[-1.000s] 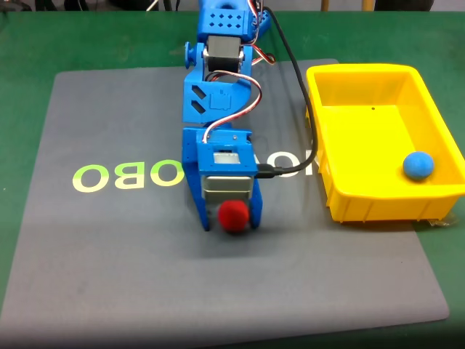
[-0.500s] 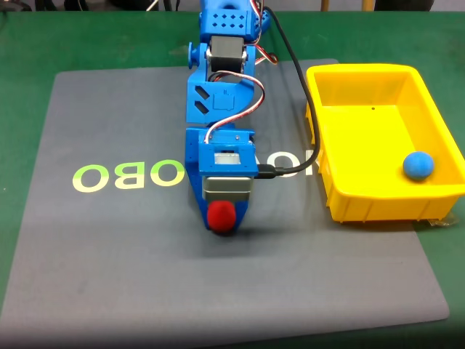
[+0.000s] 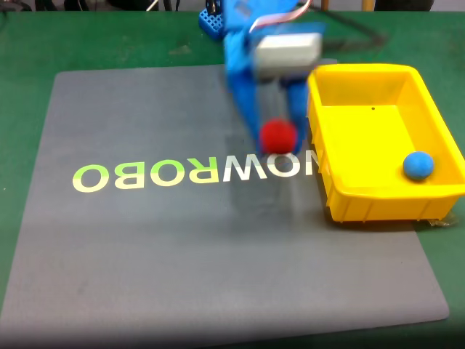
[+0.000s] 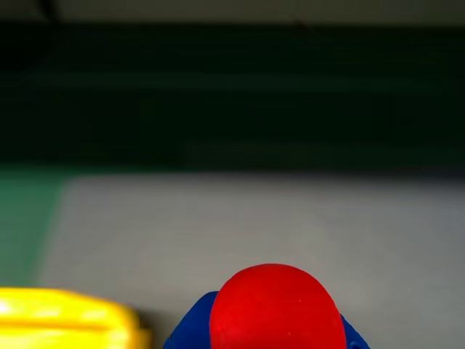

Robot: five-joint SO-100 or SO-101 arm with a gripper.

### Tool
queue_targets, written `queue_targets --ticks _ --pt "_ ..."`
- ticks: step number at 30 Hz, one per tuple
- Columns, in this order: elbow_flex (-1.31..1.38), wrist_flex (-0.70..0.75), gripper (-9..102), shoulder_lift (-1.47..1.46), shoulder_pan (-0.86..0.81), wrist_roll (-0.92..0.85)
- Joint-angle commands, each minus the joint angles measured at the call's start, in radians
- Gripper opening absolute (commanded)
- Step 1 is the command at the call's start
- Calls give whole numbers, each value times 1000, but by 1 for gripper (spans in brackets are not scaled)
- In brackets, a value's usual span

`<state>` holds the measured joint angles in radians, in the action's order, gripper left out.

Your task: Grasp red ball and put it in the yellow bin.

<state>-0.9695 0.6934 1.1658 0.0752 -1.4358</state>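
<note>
Now lifted off the grey mat and swung toward the right of the fixed view, where half a second earlier sat low at the mat's middle: the blue gripper, blurred, closed on the red ball. Held the ball above the pale lettering, just beside the left wall of the yellow bin and outside it. Uncovered the whole lettering, earlier partly hidden by the arm.

Counted one red ball, one blue ball, one bin, one gripper. Left the blue ball in the bin's near right corner, unchanged.

Showed the red ball in the wrist view as round, matte, solid red, cradled between blue fingers, with the bin's rim at lower left.
</note>
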Motion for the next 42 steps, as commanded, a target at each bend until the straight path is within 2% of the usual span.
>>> queue_targets --ticks 1,12,21,22,25,26,28,42 --pt "-35 8 0 189 83 21" --pt "-407 8 0 477 298 6" --pt "-485 -3 0 502 327 -2" --pt "-485 -3 6 502 324 -5" --pt "-486 -3 35 499 314 -14" --pt "-486 -3 40 499 311 -15" --pt "-486 -3 43 502 305 -18" --pt "-540 -3 41 592 276 -17"
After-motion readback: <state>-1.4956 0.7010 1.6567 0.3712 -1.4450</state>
